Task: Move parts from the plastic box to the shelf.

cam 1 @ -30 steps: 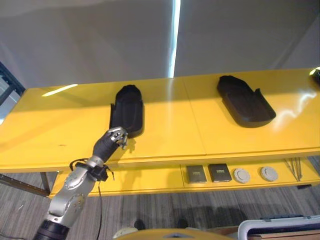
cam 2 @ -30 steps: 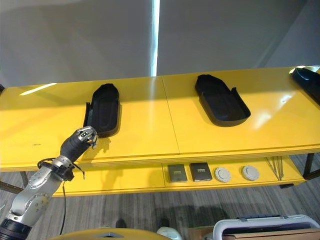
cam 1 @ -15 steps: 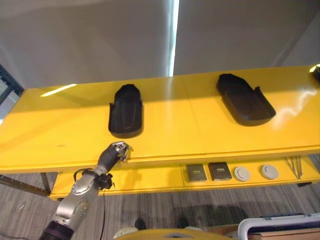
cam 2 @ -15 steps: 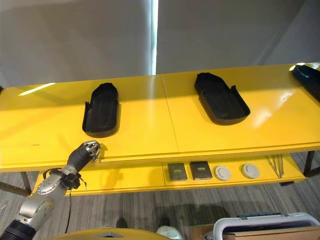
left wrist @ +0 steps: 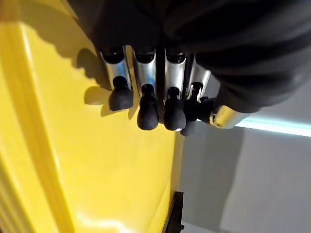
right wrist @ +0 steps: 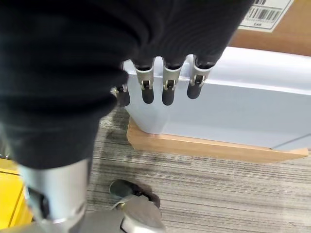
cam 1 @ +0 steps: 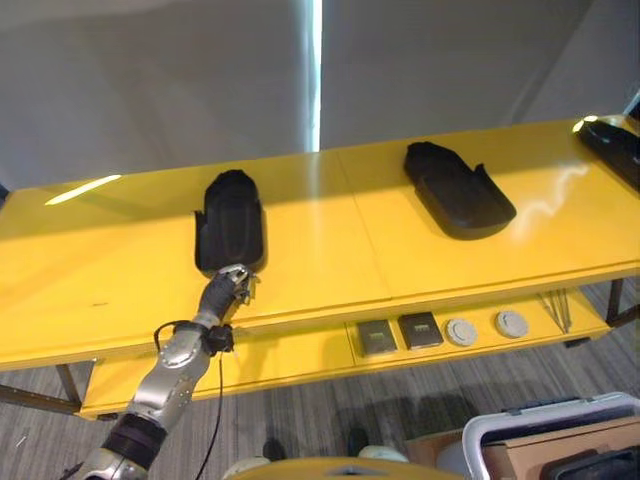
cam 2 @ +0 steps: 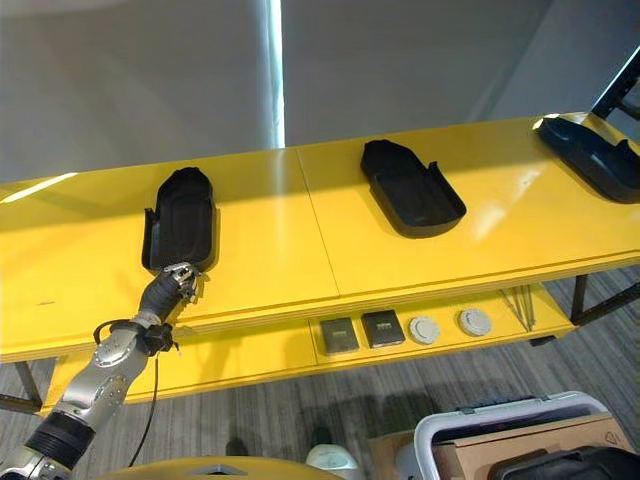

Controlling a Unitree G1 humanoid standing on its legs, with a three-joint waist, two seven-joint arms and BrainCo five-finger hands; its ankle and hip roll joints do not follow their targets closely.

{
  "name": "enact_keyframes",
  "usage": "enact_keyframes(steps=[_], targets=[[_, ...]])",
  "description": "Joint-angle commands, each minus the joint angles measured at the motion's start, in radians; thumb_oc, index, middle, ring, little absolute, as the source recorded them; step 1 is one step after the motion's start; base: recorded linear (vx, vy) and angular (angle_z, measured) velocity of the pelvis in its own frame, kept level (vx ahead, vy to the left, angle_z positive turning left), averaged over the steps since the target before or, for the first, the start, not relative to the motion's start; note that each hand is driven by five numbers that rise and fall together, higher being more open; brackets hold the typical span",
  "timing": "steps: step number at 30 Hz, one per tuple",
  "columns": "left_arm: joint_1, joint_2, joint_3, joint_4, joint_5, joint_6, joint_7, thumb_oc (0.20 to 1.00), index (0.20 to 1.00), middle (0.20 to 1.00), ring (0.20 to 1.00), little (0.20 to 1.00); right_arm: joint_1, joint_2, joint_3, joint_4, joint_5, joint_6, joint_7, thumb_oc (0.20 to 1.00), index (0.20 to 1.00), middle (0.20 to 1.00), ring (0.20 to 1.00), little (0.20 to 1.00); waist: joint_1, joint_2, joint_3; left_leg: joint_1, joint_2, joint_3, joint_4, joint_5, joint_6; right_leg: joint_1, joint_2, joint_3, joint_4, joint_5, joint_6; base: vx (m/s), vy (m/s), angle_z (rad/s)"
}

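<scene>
Three black moulded parts lie on the yellow shelf [cam 1: 330,250]: one at the left [cam 1: 230,218], one in the middle [cam 1: 458,190], one at the far right end [cam 2: 590,150]. My left hand [cam 1: 232,284] hovers at the shelf's front edge just short of the left part's near end, fingers [left wrist: 146,82] curled on nothing. The pale plastic box [cam 2: 497,411] stands on the floor at the lower right, with a dark part [cam 2: 560,466] and cardboard inside. My right hand [right wrist: 167,80] hangs beside the box wall [right wrist: 233,107], fingers relaxed and holding nothing.
A lower yellow shelf carries two dark square pieces [cam 1: 378,338] and two pale round discs [cam 1: 461,331], with thin metal rods [cam 1: 558,308] to their right. A grey wall runs behind the shelf. The floor is grey carpet.
The view has swung right, bringing in the far right part and more of the box. My left hand came down by the left part's near end.
</scene>
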Motion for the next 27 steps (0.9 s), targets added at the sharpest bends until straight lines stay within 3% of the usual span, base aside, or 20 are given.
enact_keyframes(steps=[1,13,20,21,22,23,27], targets=[[-0.086,-0.013,-0.001,0.037,0.029,-0.061,0.030,0.200,0.200,0.200,0.200,0.200,-0.017,-0.010,0.022,0.014,-0.015,0.000,-0.003,1.000,1.000,1.000,1.000,1.000,-0.008,-0.011,0.003,-0.012,0.114,-0.044,0.033,-0.034,-0.057,-0.004,-0.065,0.007,0.002,-0.016,0.071,0.01,-0.001,-0.04],[-0.140,-0.050,0.015,0.213,0.046,-0.079,0.087,0.200,0.200,0.200,0.200,0.200,-0.016,-0.017,0.023,0.011,-0.044,0.004,0.009,1.000,1.000,1.000,1.000,1.000,-0.029,-0.014,0.002,-0.002,0.121,-0.029,0.035,-0.036,-0.059,0.004,-0.064,0.016,0.002,-0.023,0.068,0.00,0.000,-0.01],[-0.141,-0.047,0.025,0.205,0.064,-0.095,0.071,0.200,0.200,0.200,0.200,0.200,-0.020,-0.012,0.017,0.030,-0.053,-0.005,0.008,1.000,1.000,1.000,1.000,1.000,-0.025,-0.014,0.001,0.002,0.121,-0.030,0.037,-0.037,-0.059,0.011,-0.065,0.014,0.002,-0.026,0.066,0.00,0.000,0.00],[-0.142,-0.039,0.025,0.188,0.068,-0.107,0.046,0.529,0.529,0.529,0.529,0.529,-0.022,-0.011,0.015,0.036,-0.054,-0.008,0.009,1.000,1.000,1.000,1.000,1.000,-0.022,-0.014,0.001,0.003,0.120,-0.031,0.037,-0.039,-0.058,0.013,-0.066,0.012,0.002,-0.027,0.066,0.00,0.000,0.00],[-0.142,-0.038,0.025,0.183,0.070,-0.112,0.039,0.630,0.630,0.630,0.630,0.630,-0.022,-0.011,0.015,0.037,-0.054,-0.009,0.008,1.000,1.000,1.000,1.000,1.000,-0.021,-0.014,0.001,0.003,0.120,-0.032,0.037,-0.039,-0.058,0.014,-0.066,0.011,0.002,-0.027,0.065,0.00,0.000,0.00],[-0.140,-0.031,0.026,0.159,0.074,-0.109,0.028,1.000,1.000,1.000,1.000,1.000,-0.024,-0.012,0.015,0.039,-0.052,-0.009,0.008,1.000,1.000,1.000,1.000,1.000,-0.018,-0.014,0.001,0.003,0.120,-0.034,0.038,-0.040,-0.058,0.015,-0.067,0.010,0.002,-0.028,0.065,0.00,0.000,0.00],[-0.124,0.004,0.026,0.027,0.082,-0.114,-0.046,1.000,1.000,1.000,1.000,1.000,-0.032,-0.011,0.012,0.046,-0.040,-0.008,0.003,1.000,1.000,1.000,1.000,1.000,-0.004,-0.010,0.004,0.001,0.117,-0.043,0.040,-0.042,-0.056,0.019,-0.070,0.001,0.002,-0.028,0.063,0.00,0.000,0.00]])
